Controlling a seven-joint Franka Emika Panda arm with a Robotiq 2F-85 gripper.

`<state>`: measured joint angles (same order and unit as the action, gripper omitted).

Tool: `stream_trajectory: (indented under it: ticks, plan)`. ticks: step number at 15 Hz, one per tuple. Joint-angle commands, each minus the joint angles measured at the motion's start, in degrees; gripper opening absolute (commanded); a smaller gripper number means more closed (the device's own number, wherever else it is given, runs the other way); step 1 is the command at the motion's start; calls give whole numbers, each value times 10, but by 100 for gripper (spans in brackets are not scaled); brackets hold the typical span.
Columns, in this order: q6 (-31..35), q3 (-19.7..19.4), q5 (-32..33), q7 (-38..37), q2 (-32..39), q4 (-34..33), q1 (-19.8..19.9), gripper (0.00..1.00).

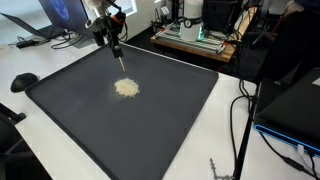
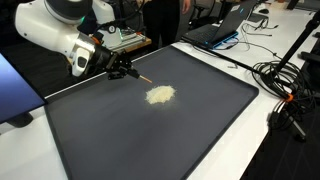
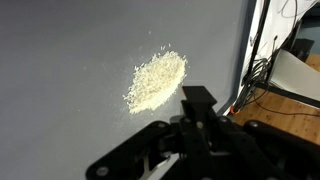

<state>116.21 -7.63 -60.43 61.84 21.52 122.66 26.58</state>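
Note:
A small heap of pale grains (image 1: 126, 88) (image 2: 160, 95) (image 3: 156, 80) lies near the middle of a large dark mat (image 1: 170, 120) (image 2: 200, 130). My gripper (image 1: 115, 46) (image 2: 124, 70) (image 3: 196, 128) hovers over the mat beside the heap, shut on a thin tool (image 1: 120, 62) (image 2: 142, 76). The tool slants down toward the mat with its pale tip just short of the grains. In the wrist view only the tool's black end (image 3: 197, 99) shows between the closed fingers, with the heap just beyond it.
The mat lies on a white table (image 1: 60, 70). A laptop (image 1: 50, 15) (image 2: 232, 22) and electronic gear (image 1: 195, 35) stand along the back. Cables (image 1: 245, 120) (image 2: 285, 85) trail on the table beside the mat. A black round object (image 1: 24, 81) sits off one corner of the mat.

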Motion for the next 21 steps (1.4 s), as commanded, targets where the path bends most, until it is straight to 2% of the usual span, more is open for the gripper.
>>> stream_trajectory:
  ticks: [1, 6, 9, 12, 16, 19, 21]
  plan:
    - [23, -32, 21, -31, -68, 52, -47, 3]
    - [89, -37, 91, -120, -132, 71, -107, 3]
    - [139, -27, 178, -205, -162, 76, -141, 3]
    - [184, -13, 277, -288, -178, 76, -170, 3]
    - [230, 5, 455, -436, -178, 68, -214, 3]
    - [208, 24, 604, -559, -160, 37, -238, 3]
    - [177, 34, 665, -602, -146, 10, -251, 3]
